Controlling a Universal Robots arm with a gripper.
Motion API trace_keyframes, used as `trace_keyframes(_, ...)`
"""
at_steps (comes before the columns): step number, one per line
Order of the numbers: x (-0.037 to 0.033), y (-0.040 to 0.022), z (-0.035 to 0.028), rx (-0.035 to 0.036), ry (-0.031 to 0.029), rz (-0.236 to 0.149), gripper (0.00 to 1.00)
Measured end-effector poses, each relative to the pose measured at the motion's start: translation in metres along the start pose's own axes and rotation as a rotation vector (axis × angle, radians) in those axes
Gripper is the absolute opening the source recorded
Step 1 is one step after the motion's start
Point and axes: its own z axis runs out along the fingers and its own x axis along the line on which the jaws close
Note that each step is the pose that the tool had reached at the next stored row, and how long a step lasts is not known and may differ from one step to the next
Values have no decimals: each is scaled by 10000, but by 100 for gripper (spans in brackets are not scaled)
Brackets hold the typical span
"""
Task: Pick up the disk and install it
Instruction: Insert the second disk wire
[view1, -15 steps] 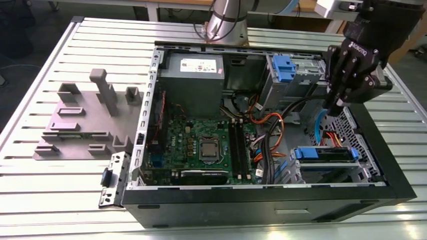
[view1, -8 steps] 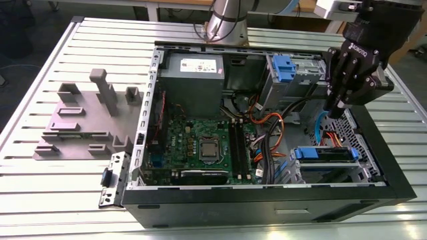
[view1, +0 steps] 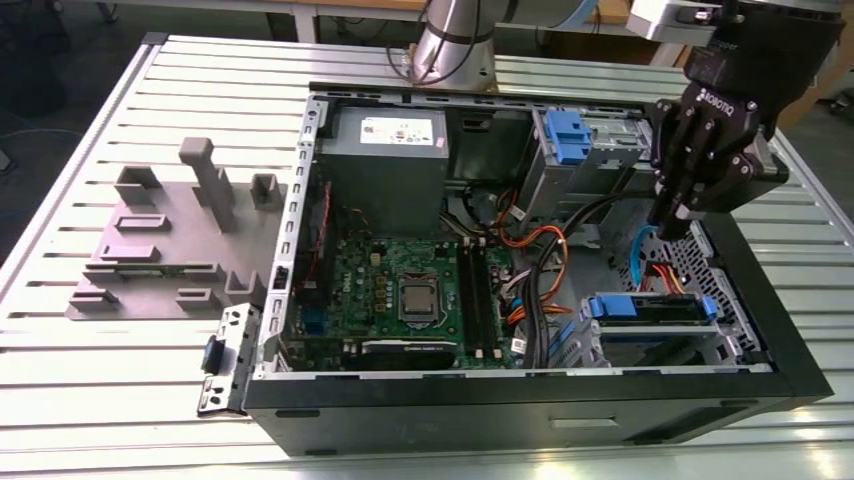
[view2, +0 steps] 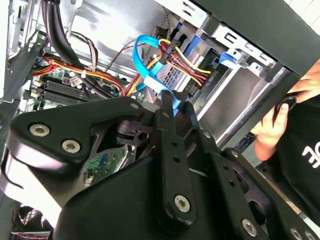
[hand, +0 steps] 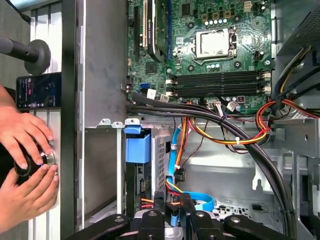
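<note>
Your gripper (view1: 671, 226) holds the light blue cable, fingers nearly together; the disk (view1: 650, 309) sits seated at its six o'clock.

Text readable: ROBOTIQ on the gripper. Power supply label (view1: 400, 127): print too small. Black shirt (view2: 300, 170): cropped white marks, illegible. Phone screen (hand: 39, 91): blurred, nothing legible.

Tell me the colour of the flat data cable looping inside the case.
Light blue cable, clearest in the second wrist view.

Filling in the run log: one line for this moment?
end effector: over open case, apart from disk | disk: seated in bay
</note>
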Motion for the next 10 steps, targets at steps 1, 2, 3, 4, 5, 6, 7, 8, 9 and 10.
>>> trace_keyframes(1,-4,-1,7,0,1,1,27)
trace_keyframes(2,-10,-2,14,0,10,1,27)
trace_keyframes(3,-15,-3,20,1,40,1,27)
trace_keyframes(4,-20,-4,26,2,83,2,27)
trace_keyframes(5,-25,-5,31,2,132,4,25)
trace_keyframes(6,-30,-5,37,4,179,6,20)
trace_keyframes(7,-34,-6,42,5,225,7,20)
trace_keyframes(8,-39,-6,46,6,274,9,16)
trace_keyframes(9,-42,-7,50,7,308,10,16)
trace_keyframes(10,-44,-7,53,8,325,10,16)
